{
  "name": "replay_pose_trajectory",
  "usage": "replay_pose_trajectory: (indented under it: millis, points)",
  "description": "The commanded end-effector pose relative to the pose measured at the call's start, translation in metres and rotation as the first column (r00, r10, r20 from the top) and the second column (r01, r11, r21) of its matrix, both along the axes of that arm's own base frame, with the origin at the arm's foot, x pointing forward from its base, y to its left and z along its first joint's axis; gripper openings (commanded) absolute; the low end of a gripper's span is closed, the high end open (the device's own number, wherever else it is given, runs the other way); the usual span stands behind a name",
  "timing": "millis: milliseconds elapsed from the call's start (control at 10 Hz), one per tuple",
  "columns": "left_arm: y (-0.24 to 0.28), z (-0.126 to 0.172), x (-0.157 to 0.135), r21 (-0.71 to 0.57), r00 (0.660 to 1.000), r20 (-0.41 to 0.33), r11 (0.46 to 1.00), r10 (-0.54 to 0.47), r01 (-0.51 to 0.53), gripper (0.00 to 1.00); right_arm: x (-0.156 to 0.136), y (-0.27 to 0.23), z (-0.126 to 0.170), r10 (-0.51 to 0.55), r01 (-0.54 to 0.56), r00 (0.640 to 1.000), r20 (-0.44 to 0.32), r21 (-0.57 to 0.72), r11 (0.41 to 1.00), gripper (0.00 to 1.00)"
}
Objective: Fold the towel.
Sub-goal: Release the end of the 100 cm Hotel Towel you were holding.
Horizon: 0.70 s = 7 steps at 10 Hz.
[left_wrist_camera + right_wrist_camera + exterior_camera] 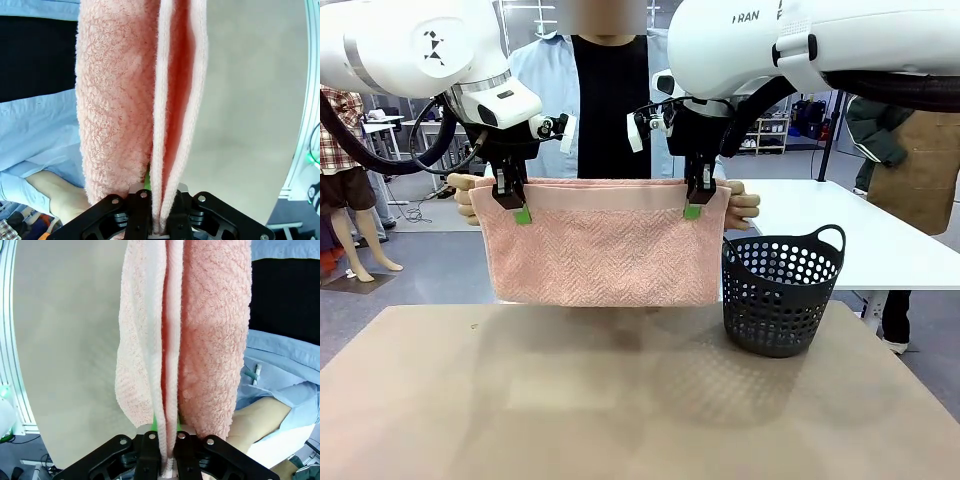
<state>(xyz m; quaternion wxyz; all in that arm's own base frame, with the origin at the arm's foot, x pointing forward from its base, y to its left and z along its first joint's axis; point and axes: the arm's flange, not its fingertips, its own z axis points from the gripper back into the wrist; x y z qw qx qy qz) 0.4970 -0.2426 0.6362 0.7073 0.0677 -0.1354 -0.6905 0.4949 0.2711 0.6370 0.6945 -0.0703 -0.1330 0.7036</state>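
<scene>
The pale pink towel [605, 245] hangs folded double above the table, its plain hem band along the top. My left gripper [517, 208] is shut on its top left edge and my right gripper [695, 205] is shut on its top right edge. A person behind it holds both upper corners with a hand [465, 195] at the left and a hand [740, 203] at the right. In the left wrist view the towel's layers [172, 125] run up from between my closed fingers. The right wrist view shows the towel [170, 355] pinched the same way, hanging over the table.
A dark perforated basket [782, 292] with handles stands on the tan table [620, 400] at the right, just beside the towel's right end. A white table [860, 235] stands behind it. The person stands close at the far edge.
</scene>
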Motion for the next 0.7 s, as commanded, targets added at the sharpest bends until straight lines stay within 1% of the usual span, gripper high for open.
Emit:
replay_pose_trajectory:
  millis: [0,600]
  points:
    - [0.0012,0.0014,0.0007,0.003,1.000,0.008,1.000,0.010,-0.010,0.00,0.0000,-0.0005,0.0007,0.001,-0.001,1.000,0.006,-0.009,1.000,0.00]
    - [0.0012,0.0014,0.0007,0.003,1.000,0.008,1.000,0.010,-0.010,0.00,0.0000,-0.0005,0.0007,0.001,-0.001,1.000,0.006,-0.009,1.000,0.00]
